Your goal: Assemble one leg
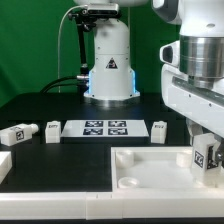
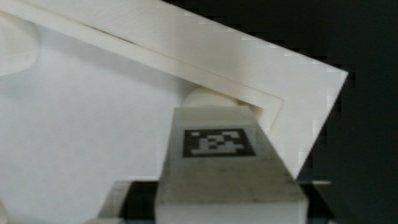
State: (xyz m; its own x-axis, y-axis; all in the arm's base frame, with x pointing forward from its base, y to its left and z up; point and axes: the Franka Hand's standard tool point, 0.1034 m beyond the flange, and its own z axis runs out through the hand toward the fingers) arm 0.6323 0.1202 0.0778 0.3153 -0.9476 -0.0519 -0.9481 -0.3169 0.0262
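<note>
My gripper [image 1: 205, 152] is shut on a leg [image 1: 199, 158], a small white blocky peg with a black-and-white tag on its face. It holds the leg upright at the right corner of the large white recessed tray-like piece [image 1: 150, 160], touching it or just above it. In the wrist view the leg [image 2: 217, 150] sits between the dark fingers [image 2: 146, 205], over the tray piece's corner [image 2: 267, 75]. Three more legs lie on the black table: two at the exterior view's left [image 1: 18, 133] [image 1: 52, 129] and one right of the middle [image 1: 158, 129].
The marker board [image 1: 100, 127] lies flat on the table behind the tray piece. The robot's white base [image 1: 110, 65] stands at the back centre. Another white part [image 1: 4, 161] shows at the exterior view's left edge.
</note>
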